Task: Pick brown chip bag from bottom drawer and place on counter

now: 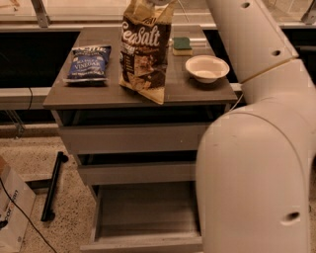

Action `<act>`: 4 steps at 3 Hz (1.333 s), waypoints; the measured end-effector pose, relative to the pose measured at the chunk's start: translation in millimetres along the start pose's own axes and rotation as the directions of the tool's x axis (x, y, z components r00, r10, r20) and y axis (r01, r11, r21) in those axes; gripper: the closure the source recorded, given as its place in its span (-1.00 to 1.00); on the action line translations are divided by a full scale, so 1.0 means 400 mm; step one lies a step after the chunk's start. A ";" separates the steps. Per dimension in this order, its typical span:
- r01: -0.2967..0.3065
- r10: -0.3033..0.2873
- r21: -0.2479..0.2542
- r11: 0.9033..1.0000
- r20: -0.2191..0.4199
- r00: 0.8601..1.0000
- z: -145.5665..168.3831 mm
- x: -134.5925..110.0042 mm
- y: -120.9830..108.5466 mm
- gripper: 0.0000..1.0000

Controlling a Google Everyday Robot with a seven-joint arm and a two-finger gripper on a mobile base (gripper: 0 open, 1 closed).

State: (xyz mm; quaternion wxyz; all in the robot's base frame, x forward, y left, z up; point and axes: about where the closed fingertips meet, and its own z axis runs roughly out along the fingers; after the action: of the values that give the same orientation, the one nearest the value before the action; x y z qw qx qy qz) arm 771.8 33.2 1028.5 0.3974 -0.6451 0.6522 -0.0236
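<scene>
The brown chip bag [145,52], dark brown and cream with white "Sea Salt" lettering, hangs upright over the middle of the counter [197,91], its lower corner near the front edge. My gripper [160,2] shows only as a pale bit at the top edge, opening to let go of the bag's top. The bottom drawer [148,212] is pulled open and shows a bare grey floor. The two drawers above it are slightly ajar.
A blue vinegar chip bag [89,63] lies at the counter's left. A white bowl [207,68] and a green sponge [181,44] sit at the right and back. My arm [256,148] fills the right side. A black bar [53,185] and a cardboard box [12,212] are on the floor at left.
</scene>
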 end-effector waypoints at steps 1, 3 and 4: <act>-0.036 0.036 -0.004 0.999 0.022 0.999 0.063 -0.016 -0.018 0.16; -0.053 0.053 -0.011 0.999 0.051 0.997 0.115 -0.039 -0.026 -0.92; -0.052 0.053 -0.013 0.999 0.051 0.997 0.119 -0.040 -0.025 -1.00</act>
State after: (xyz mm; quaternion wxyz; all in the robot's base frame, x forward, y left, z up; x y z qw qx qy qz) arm 803.7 68.4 1009.0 0.4107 -0.6304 0.6586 0.0074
